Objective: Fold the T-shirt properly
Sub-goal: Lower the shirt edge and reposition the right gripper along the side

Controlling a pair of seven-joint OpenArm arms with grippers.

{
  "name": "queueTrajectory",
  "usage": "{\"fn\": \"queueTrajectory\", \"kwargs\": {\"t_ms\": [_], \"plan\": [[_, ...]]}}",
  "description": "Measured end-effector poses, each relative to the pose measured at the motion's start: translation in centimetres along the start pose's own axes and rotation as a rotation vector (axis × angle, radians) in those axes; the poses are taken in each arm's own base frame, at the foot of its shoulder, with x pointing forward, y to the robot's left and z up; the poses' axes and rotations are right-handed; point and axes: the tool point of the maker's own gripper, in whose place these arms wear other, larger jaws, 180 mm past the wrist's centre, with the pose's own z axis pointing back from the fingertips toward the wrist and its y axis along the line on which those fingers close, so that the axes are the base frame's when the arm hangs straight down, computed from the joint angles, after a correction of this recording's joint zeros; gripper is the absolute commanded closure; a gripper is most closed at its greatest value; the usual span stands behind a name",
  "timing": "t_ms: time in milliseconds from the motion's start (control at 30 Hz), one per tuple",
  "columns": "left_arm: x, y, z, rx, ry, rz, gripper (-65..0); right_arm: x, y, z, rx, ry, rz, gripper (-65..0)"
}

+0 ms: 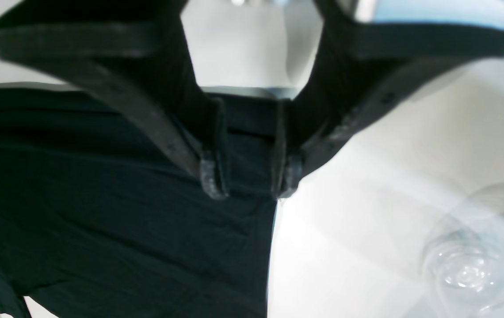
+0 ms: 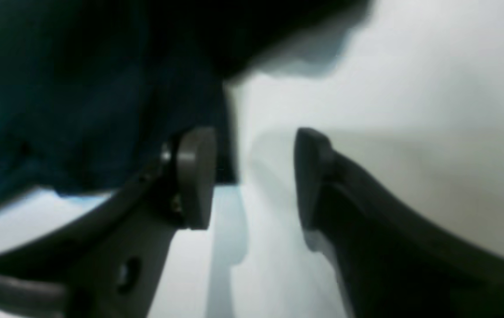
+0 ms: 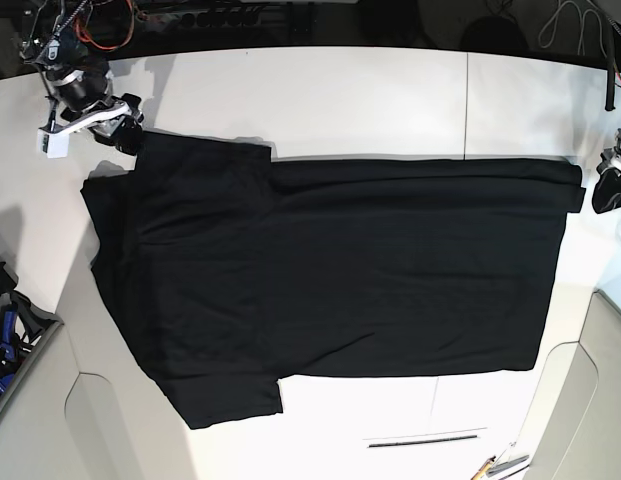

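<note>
Blurred T-shirt [image 2: 66, 97] beside right claw [image 2: 252, 176]

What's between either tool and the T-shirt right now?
Nothing visible. The left tool hovers beside the hem corner of the T-shirt, jaws apart. The right tool is open at the shirt's edge over the bare white table.

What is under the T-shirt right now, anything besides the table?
Only the white table shows around the T-shirt, which lies spread flat, plain black side up. Nothing bulges through the cloth, but whatever lies beneath, including its underside, is covered and cannot be seen.
</note>
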Motion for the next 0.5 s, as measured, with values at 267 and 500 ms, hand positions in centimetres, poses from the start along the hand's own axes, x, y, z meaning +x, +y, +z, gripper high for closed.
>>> {"fn": "queueTrajectory", "kwargs": {"t_ms": [267, 500], "plan": [[-0.1, 0.0, 0.0, 0.0, 0.003, 0.0, -20.3, -1.2, 0.7, -1.3, 0.054, 0.029, -0.072, -12.7], [-0.1, 0.0, 0.0, 0.001, 0.004, 0.0, -20.3, -1.8, 2.4, -1.1, 0.151, 0.05, -0.053, -0.6]]}}
